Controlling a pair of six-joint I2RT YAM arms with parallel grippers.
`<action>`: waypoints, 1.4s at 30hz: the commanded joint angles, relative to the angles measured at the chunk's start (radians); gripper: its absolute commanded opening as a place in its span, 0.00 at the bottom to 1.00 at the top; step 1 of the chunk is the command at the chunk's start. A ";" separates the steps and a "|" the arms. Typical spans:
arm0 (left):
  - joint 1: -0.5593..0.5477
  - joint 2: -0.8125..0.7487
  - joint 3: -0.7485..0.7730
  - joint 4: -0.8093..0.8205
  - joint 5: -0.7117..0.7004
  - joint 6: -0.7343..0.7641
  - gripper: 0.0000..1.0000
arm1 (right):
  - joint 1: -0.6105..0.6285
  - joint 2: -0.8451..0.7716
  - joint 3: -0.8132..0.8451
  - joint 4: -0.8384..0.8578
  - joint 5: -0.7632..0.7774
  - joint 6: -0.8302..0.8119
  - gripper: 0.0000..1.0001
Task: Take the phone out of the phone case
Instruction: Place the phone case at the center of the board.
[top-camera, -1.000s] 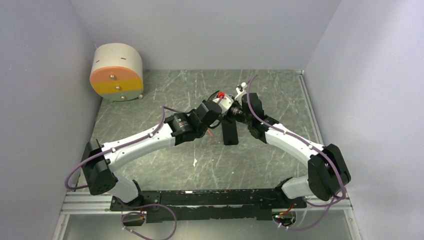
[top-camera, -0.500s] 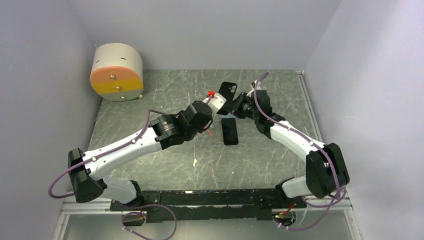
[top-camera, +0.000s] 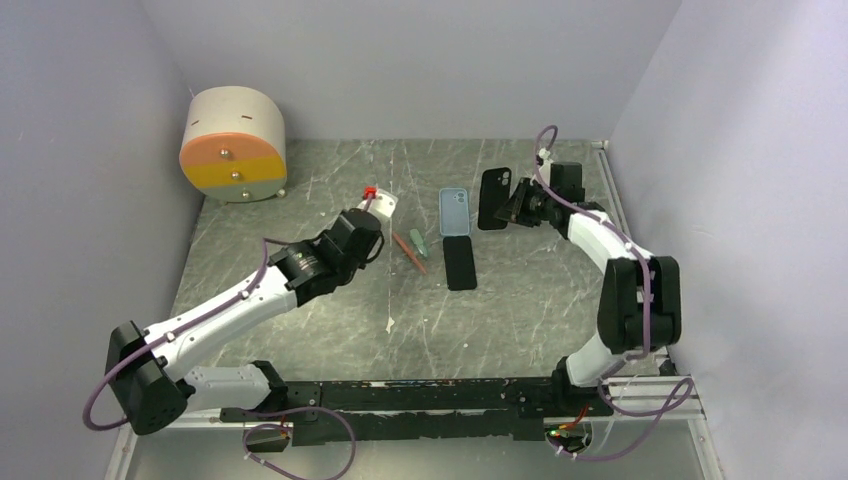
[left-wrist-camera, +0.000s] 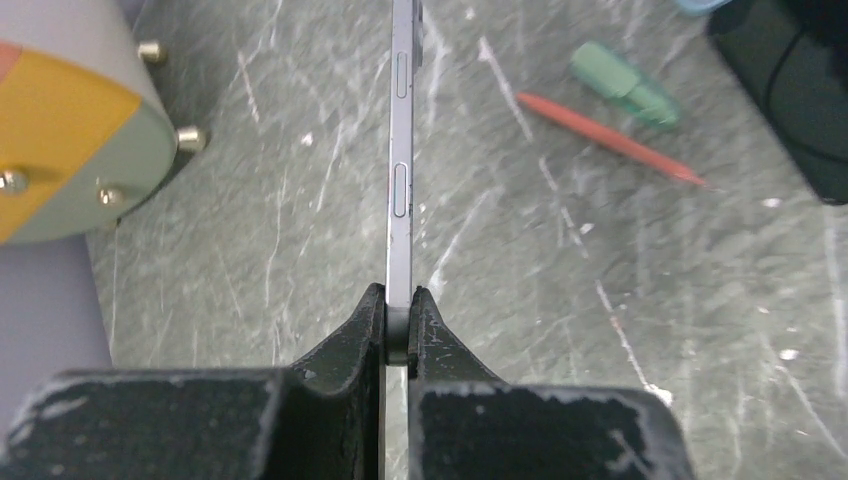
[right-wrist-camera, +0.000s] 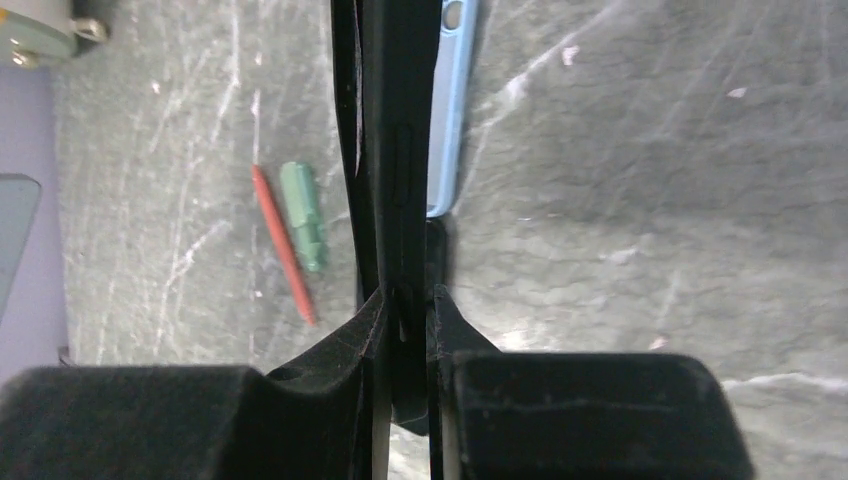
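My left gripper (top-camera: 378, 205) is shut on a thin grey phone (left-wrist-camera: 402, 150), seen edge-on in the left wrist view with its side buttons showing; the jaws (left-wrist-camera: 398, 295) pinch its near end above the table. My right gripper (top-camera: 514, 205) is shut on a black phone case (top-camera: 491, 198), held upright at the back right. In the right wrist view the case (right-wrist-camera: 398, 150) runs edge-on up from the gripper (right-wrist-camera: 405, 295). The two grippers are well apart.
A light blue case (top-camera: 453, 212) and a black slab (top-camera: 460, 265) lie on the table between the arms. A red pen (top-camera: 408, 252) and a green piece (top-camera: 418, 240) lie beside them. A round drawer unit (top-camera: 232, 145) stands at the back left.
The arms have drawn apart: the left moved left with the phone, the right moved right and back with the black case. The blue case now shows on the table.
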 joint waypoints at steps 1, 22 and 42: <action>0.074 -0.070 -0.094 0.178 -0.023 -0.023 0.03 | -0.054 0.101 0.119 -0.117 -0.139 -0.206 0.00; 0.137 -0.100 -0.243 0.366 -0.024 0.025 0.03 | -0.101 0.534 0.412 -0.146 -0.333 -0.252 0.00; 0.141 -0.107 -0.241 0.367 -0.029 0.017 0.03 | -0.109 0.489 0.367 -0.121 -0.127 -0.262 0.41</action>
